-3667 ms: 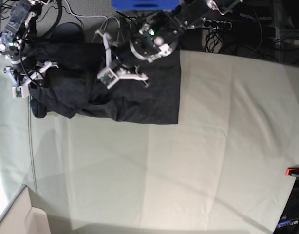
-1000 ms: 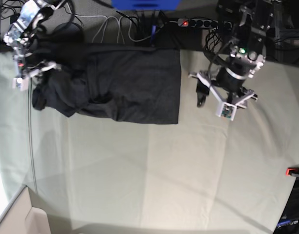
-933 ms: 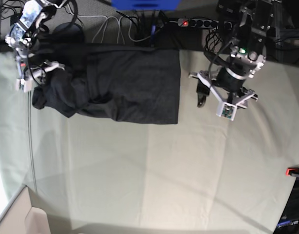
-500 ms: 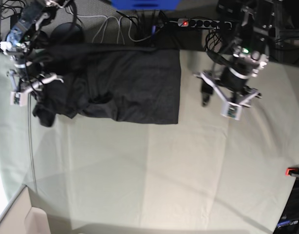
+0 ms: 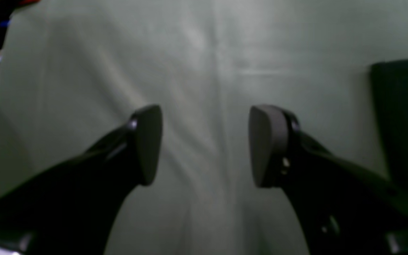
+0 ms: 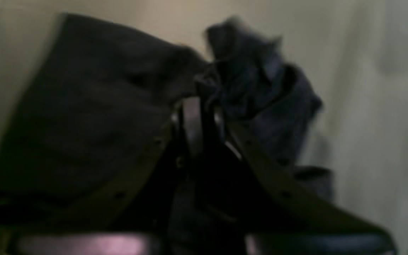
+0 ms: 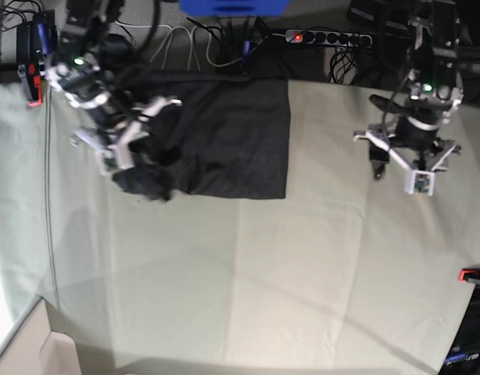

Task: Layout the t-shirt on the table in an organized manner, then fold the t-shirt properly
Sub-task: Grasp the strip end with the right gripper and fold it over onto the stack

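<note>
**Right pincer gripping the shirt, left pincer idle over bare cloth**

Since the surface (image 7: 287, 273) is the largest thing here, I begin with it: a broad pale grey-green cloth with faint crease lines, most of it bare. On its far edge, toward the left side of the base view, lies the t-shirt (image 7: 232, 141), dark charcoal, partly flat and partly bunched. Its right portion is spread in a neat rectangle with a straight edge, while its left portion is gathered into a lump. No print is visible on the side that shows.

What could go wrong: I judge that the layout is not finished, because one side is crumpled. If the right arm pulls the bunched fabric across, the flat part may be dragged out of shape or slide toward the far edge of the surface, where cables lie. A grip on several layers at once could also hide a sleeve inside the lump, so that it does not open. The other arm holds nothing down, so the shirt has no anchor.

The right pincer (image 6: 198, 117) is closed on a fold of the t-shirt, at the bunched side; fabric wraps around its tips in the wrist view. The left pincer (image 5: 205, 145) stands open and empty above bare cloth, well apart from the shirt, whose dark edge shows only at the right border of its own view.
</note>
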Available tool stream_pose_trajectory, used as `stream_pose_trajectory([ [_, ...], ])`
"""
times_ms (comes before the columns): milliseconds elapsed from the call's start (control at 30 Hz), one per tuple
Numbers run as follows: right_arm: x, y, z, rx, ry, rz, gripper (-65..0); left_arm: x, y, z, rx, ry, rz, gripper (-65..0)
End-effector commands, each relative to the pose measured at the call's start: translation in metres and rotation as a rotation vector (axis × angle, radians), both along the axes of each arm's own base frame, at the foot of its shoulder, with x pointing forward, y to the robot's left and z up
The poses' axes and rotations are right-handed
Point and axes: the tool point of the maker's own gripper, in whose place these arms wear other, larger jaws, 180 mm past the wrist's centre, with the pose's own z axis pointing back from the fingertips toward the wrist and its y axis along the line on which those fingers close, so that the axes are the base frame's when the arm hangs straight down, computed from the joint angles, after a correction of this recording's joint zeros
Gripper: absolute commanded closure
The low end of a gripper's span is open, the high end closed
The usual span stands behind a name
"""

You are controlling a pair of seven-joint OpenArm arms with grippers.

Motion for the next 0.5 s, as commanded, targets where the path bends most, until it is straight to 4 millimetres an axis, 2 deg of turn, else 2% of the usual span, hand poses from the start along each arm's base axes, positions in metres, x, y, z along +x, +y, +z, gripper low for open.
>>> stream_pose_trajectory([
  [0,0.008,0.010,0.014,0.027,-0.056,0.023,0.0,0.008,0.004,0.015,0.010,-0.056,0.003,-37.5],
  [100,0.017,0.032,0.020,0.050,-0.081,0.081,0.0,0.000,0.020,0.014,0.026,-0.046,0.041,-37.5],
  [300,0.025,0.090,0.018,0.121,-0.081,0.227,0.0,-0.011,0.048,0.016,0.055,-0.040,0.108,-37.5],
  [467,0.039,0.109,0.035,0.135,-0.135,0.281,0.0,-0.017,0.066,0.019,0.076,-0.040,0.145,-37.5],
])
